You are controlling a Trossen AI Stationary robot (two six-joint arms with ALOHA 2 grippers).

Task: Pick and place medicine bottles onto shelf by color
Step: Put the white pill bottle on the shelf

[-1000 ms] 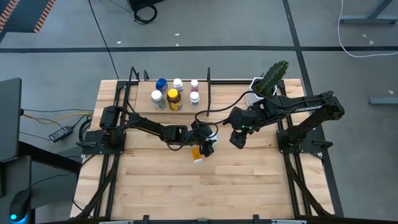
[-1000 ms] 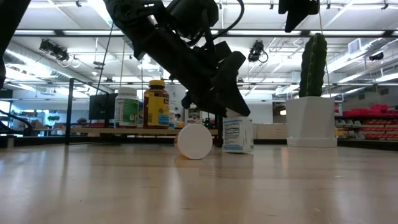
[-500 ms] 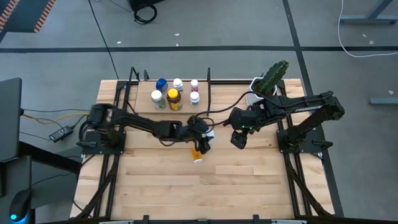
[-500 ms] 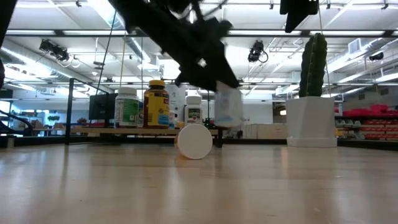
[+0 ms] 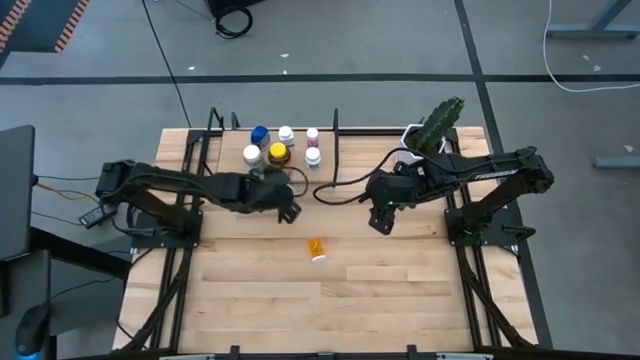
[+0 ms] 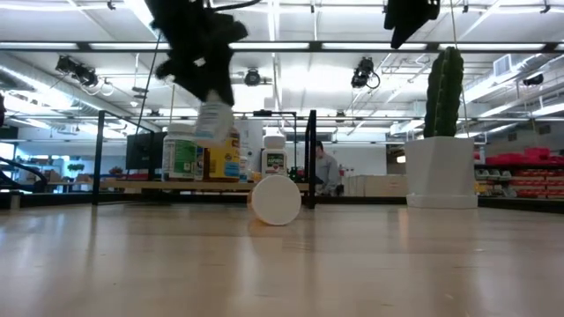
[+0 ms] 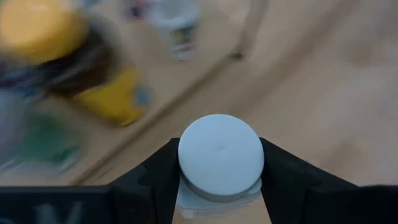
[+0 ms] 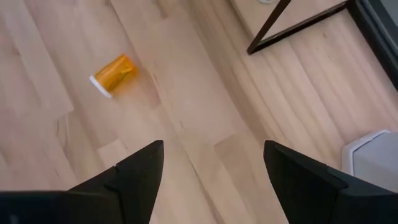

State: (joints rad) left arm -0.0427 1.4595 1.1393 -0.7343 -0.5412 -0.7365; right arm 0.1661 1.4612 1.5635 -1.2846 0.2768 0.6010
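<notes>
My left gripper (image 5: pixel 287 207) is shut on a white-capped medicine bottle (image 7: pixel 218 158) and holds it in the air just in front of the shelf (image 5: pixel 232 170). In the low view the bottle (image 6: pixel 211 123) hangs before the bottles standing on the shelf: a yellow-lidded one (image 5: pixel 278 155), a blue one (image 5: pixel 260 135) and several white-capped ones. A small orange bottle (image 5: pixel 316 248) lies on its side on the table, its white cap (image 6: pixel 276 201) toward the near edge. My right gripper (image 5: pixel 381 222) hangs open above the table, right of the orange bottle (image 8: pixel 115 74). My left gripper pinches the bottle between its two fingers, which lie on opposite sides of the body just under the white cap (image 7: pixel 186 190). The fingers slant down from the table's left side. The bottle is lifted clear of the table, cap up, its body below the fingers.
A white pot with a green cactus (image 5: pixel 428 130) stands at the table's far right. Thin black upright rods (image 5: pixel 336 135) frame the shelf. Bare planks (image 5: pixel 300 300) stretch across the table's near half.
My left gripper has lifted the white-capped bottle off the table, where it stood right of the orange bottle. It has carried it up and toward the table's left and the shelf, tipping as it went. The orange bottle has stayed where it was.
</notes>
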